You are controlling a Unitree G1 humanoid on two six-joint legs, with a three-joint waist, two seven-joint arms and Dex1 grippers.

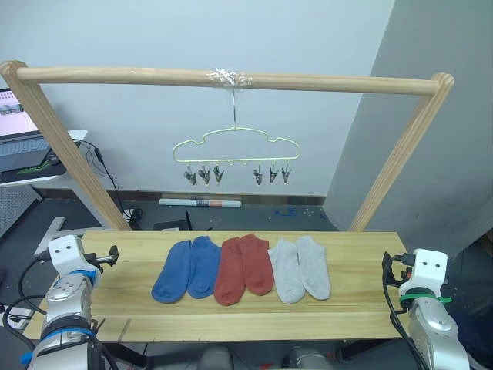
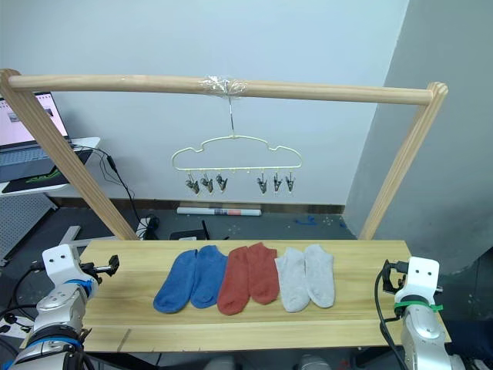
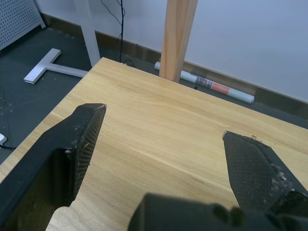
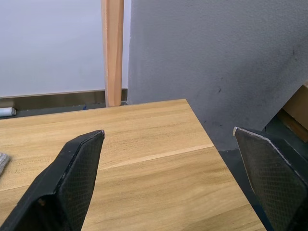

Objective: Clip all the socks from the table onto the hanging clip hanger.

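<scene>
Six socks lie side by side in the middle of the pale wooden table (image 1: 354, 250): two blue socks (image 1: 187, 267), two rust-red socks (image 1: 243, 267) and two light grey socks (image 1: 302, 267). Behind and above them the yellow-green clip hanger (image 1: 235, 145) hangs by its hook from the round pole, its metal clips (image 1: 204, 174) all bare. My left gripper (image 3: 167, 122) is open over the table's left end, holding nothing. My right gripper (image 4: 168, 132) is open over the right end, also holding nothing. Both are well clear of the socks.
A wooden pole frame (image 1: 323, 81) spans the table, with slanted uprights (image 1: 69, 154) at the rear corners. A laptop (image 1: 17, 142) sits on a side table at far left. A rolled sheet (image 1: 200, 203) lies on the floor behind. A grey wall (image 1: 447, 116) stands at right.
</scene>
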